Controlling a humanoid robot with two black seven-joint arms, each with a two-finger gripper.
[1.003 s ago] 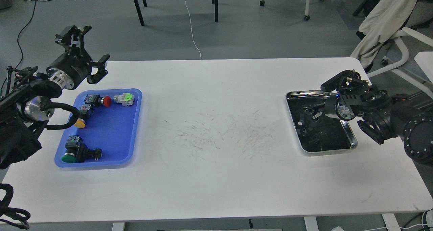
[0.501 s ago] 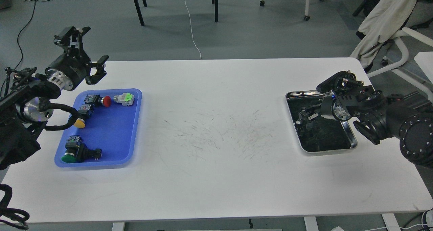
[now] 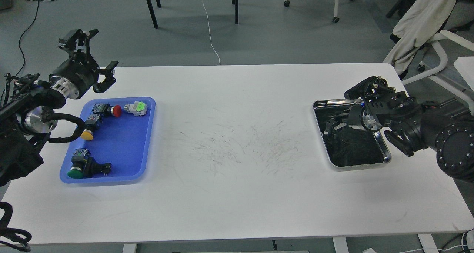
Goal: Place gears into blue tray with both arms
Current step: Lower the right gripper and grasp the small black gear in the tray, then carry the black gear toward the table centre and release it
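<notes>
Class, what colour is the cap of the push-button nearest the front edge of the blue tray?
Green; the push-button shows best in the head view, its only view.

No text, label, brand, number or sign could be read anywhere in the head view; the small coloured patches on the push-button switches in the blue tray were too small to make out.

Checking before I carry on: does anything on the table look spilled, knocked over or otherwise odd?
Nothing spilled or damaged. The blue tray holds only push-button switches, lying on their sides; no gears show in it. The white table has dark scuff marks mid-surface. The steel tray sits slightly askew.
</notes>
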